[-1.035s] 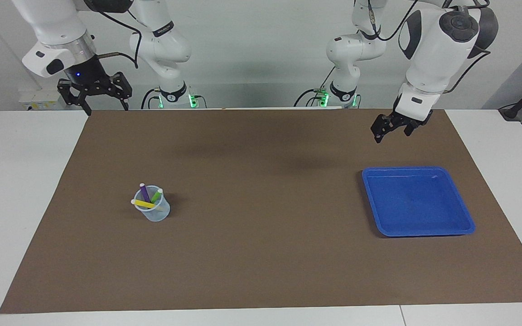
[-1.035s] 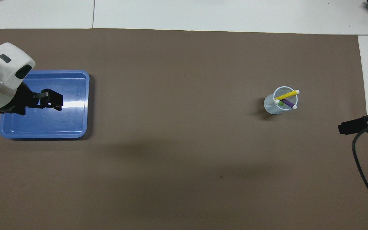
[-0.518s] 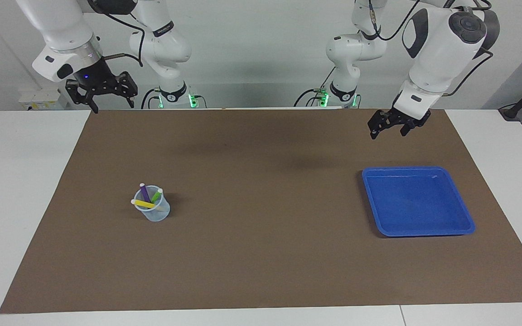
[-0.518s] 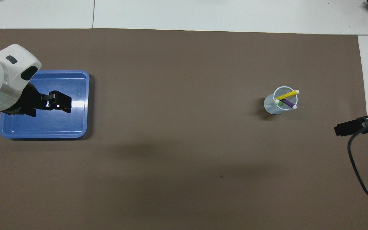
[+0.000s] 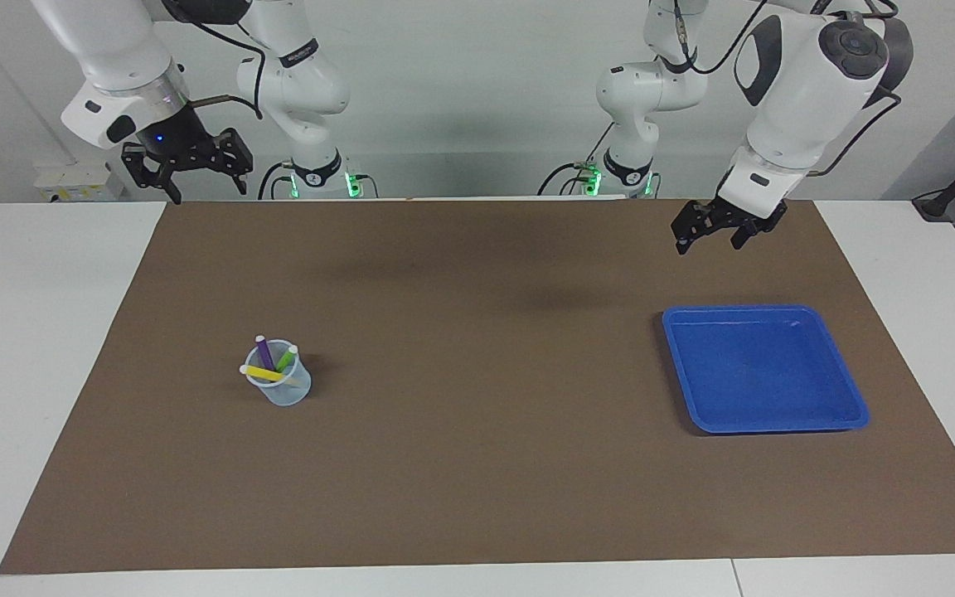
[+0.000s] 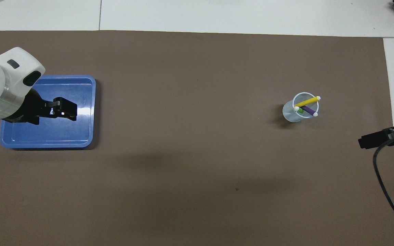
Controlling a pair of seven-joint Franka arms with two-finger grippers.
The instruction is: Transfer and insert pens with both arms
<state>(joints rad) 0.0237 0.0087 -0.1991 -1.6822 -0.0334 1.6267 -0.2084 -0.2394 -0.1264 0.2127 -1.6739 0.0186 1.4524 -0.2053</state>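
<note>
Three pens stand together in a clear cup [image 5: 288, 388] [image 6: 293, 114] on the brown mat, toward the right arm's end of the table. They are a purple pen [image 5: 264, 352] [image 6: 308, 110], a green pen [image 5: 287, 358] [image 6: 300, 110] and a yellow pen [image 5: 264, 373] [image 6: 306, 101] lying across the rim. My right gripper [image 5: 206, 192] [image 6: 364, 141] hangs open and empty, high over the mat's edge and well away from the cup. My left gripper [image 5: 708, 240] [image 6: 67, 113] is open and empty, raised over the tray's end of the mat.
A blue tray [image 5: 763, 309] [image 6: 46, 145] with nothing in it lies toward the left arm's end of the table. The brown mat [image 5: 477, 464] covers most of the white table. A black cable [image 6: 380, 177] loops below the right gripper.
The right gripper has barely moved. The left gripper has shifted slightly. Both stay open. Cup, pens and tray have not moved.
</note>
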